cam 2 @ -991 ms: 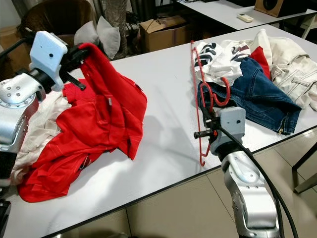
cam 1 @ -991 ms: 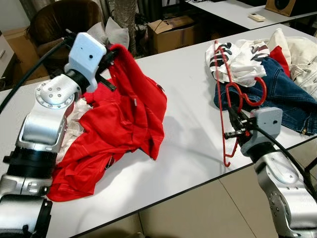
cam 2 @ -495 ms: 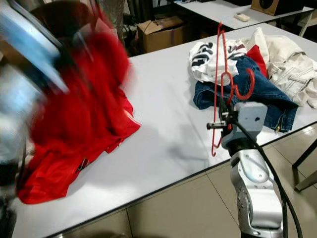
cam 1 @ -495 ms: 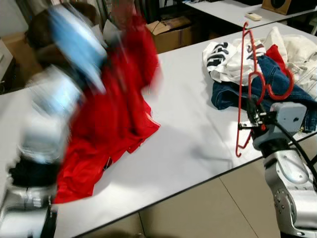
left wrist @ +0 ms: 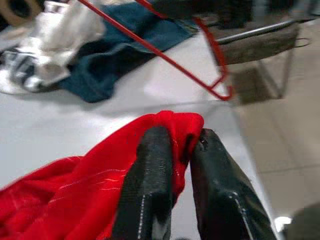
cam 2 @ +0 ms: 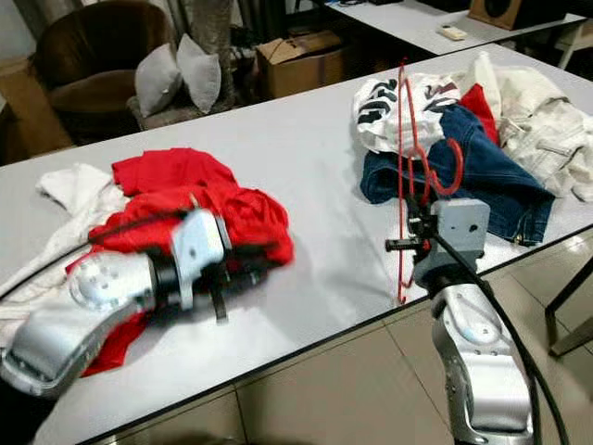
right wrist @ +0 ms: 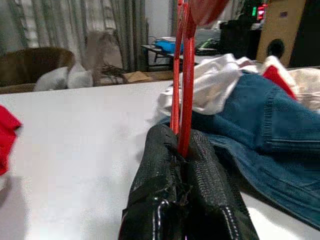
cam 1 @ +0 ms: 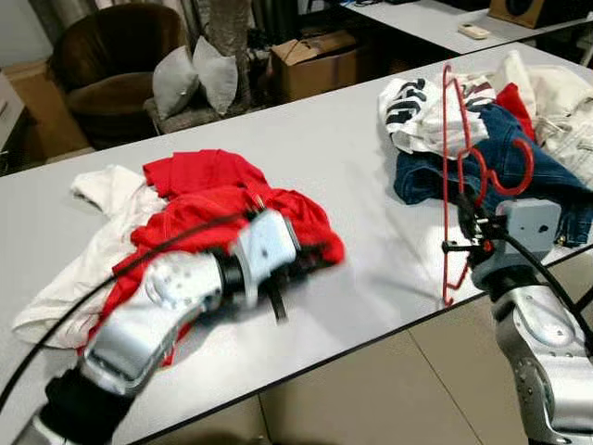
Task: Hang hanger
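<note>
Left gripper [left wrist: 181, 150] pinches the shirt [cam 1: 199, 199], now lowered to the table [cam 1: 361, 176]; right gripper [right wrist: 182, 145] clamps the upright hanger [cam 1: 454, 176].

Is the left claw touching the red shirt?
Touching. The left wrist view shows the left claw pinching a fold of the red shirt between its fingers.

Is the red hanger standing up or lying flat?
Standing up. The right gripper pinches the hanger upright at the table edge.

a long white counter [cam 1: 371, 185] stands on a beige tiled floor [cam 1: 389, 389]. behind it, a brown armchair [cam 1: 111, 56], two grey cushions [cam 1: 195, 79], a cardboard box [cam 1: 315, 60], and grey curtains [right wrist: 65, 25].
</note>
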